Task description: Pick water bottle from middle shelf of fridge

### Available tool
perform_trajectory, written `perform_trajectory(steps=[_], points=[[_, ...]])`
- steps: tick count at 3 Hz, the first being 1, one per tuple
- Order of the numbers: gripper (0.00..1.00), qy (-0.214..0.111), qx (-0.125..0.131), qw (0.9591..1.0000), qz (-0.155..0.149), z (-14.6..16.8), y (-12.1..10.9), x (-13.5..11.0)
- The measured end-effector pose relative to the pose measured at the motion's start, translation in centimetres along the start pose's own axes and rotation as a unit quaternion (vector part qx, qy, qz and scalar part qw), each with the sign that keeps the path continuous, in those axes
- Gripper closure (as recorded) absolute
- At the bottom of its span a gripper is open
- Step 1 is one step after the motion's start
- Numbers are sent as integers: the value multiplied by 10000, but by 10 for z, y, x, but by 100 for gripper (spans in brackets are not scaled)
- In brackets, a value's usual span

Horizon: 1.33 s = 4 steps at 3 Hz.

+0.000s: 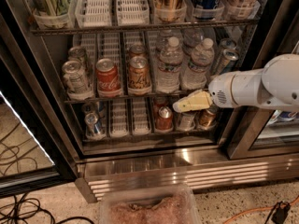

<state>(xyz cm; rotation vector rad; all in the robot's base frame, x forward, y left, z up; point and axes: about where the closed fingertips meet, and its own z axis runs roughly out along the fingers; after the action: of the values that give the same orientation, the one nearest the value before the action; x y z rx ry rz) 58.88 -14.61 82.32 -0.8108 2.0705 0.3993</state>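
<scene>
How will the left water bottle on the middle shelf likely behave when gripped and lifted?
The water bottle has ribbed clear plastic that may dent under squeeze. Seemingly full, it is probably heavy. Tall and narrow, it could tip towards the brown can beside it. The gripper sits just below the middle shelf.

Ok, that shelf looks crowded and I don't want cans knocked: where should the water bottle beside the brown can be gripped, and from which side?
Around its ribbed body, coming straight in from the open front. The water bottle stands upright between a can and another bottle, so its sides look blocked. The gripper is in front, below the middle shelf, so it likely must rise first.
</scene>
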Motion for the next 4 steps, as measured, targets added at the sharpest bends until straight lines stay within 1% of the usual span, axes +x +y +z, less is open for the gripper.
perform_trajectory(steps=[1,2,3,4], points=[[0,139,576,9982,116,-5,-8,1],[0,137,620,9970,448,-5,-9,1],[0,-83,689,9962,530,-3,-10,-3],[0,-427,1023,9911,739,-5,-21,-1]])
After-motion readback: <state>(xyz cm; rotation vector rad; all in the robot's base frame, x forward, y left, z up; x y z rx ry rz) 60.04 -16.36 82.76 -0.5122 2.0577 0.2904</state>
